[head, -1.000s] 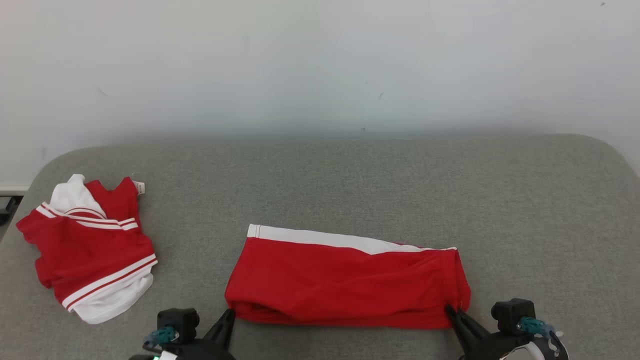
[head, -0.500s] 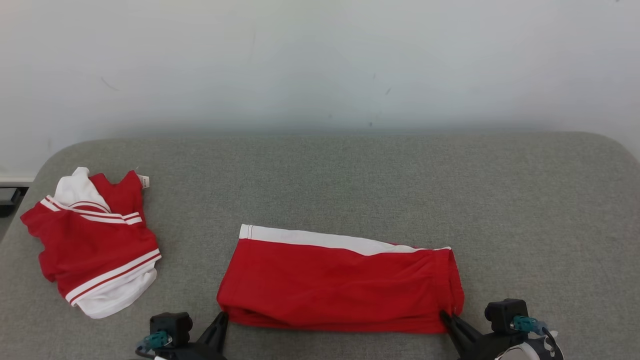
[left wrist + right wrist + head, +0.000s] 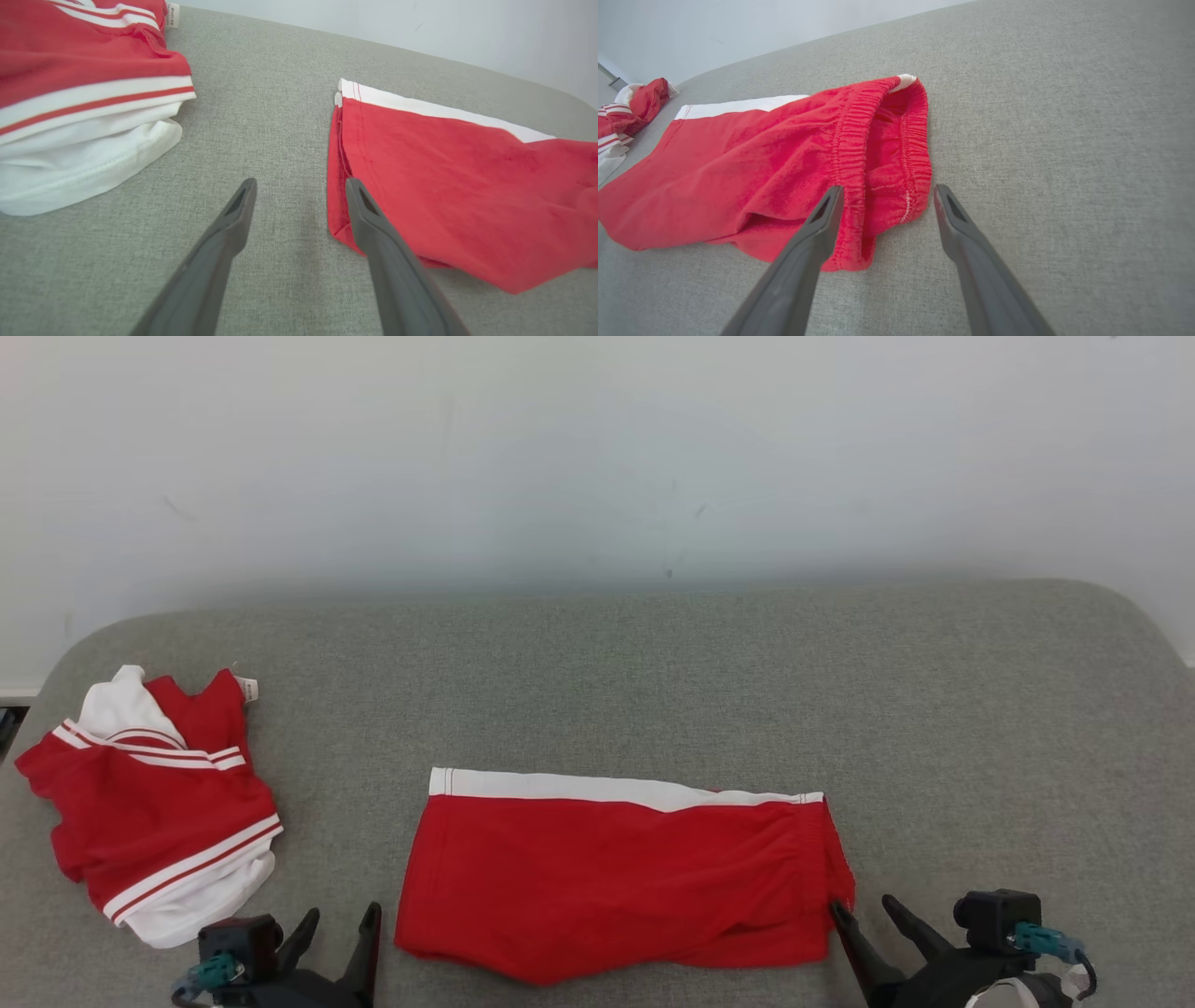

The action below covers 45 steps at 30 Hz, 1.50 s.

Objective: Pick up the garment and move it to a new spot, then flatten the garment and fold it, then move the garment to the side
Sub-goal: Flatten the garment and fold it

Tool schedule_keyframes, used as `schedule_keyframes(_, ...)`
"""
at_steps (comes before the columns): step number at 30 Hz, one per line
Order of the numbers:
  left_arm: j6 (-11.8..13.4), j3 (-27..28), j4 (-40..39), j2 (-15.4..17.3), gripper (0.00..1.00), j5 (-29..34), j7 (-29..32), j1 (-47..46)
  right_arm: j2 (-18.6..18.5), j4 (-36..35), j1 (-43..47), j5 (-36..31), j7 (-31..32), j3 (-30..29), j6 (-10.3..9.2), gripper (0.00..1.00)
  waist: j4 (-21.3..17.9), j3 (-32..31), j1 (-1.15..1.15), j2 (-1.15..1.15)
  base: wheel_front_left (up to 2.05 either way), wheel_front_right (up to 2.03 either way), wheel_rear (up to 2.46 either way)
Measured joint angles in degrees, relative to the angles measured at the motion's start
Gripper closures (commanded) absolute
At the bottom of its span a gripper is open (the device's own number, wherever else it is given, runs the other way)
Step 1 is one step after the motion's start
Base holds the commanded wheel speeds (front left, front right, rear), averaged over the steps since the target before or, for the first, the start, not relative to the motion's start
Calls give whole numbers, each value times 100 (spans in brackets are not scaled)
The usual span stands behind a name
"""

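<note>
The folded red shorts lie near the cushion's front edge between the left fingers and right fingers, both spread wide and empty; light, limp and likely to unfold, they are best pinched through all layers at waistband and hem.

Folded shorts centre on couch; 2nd garment left.

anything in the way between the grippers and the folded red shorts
Nothing visible does. Both open, the left gripper and right gripper sit right at the near corners of the red shorts on the grey cushion.
</note>
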Motion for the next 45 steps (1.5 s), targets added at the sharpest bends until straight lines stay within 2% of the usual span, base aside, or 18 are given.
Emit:
schedule_keyframes(6, 93, 223, -527, 158, 0, 158, 0, 78, -171, -612, 203, 127, -129, -244, -9, 0, -47, -44, 0, 0, 0, 0, 0)
schedule_keyframes(12, 151, 564, -1247, 197, 0, 300, 0, 193, -332, -995, 196, -56, -270, -357, -364, 0, -71, -112, 0, 0, 0, 0, 0)
schedule_keyframes(20, 242, 731, -1730, 286, 0, 668, 0, 415, -315, -1212, 185, -211, -35, -231, -636, 0, -51, -158, 0, 0, 0, 0, 0)
schedule_keyframes(26, 245, 892, -2035, 343, 0, 929, 0, 529, -293, -1049, -151, -302, 544, -86, -891, 0, -3, -136, 0, 0, 0, 0, 0)
schedule_keyframes(34, 250, 1162, -2284, 283, 0, 1124, 0, 643, -199, -578, -772, -235, 1379, 15, -1012, 0, 59, -41, 0, 0, 0, 0, 0)
schedule_keyframes(45, 250, 1452, -2418, 134, 0, 1416, 0, 643, -5, 223, -1249, -224, 2219, 203, -1070, 0, 209, 161, 0, 0, 0, 0, 0)
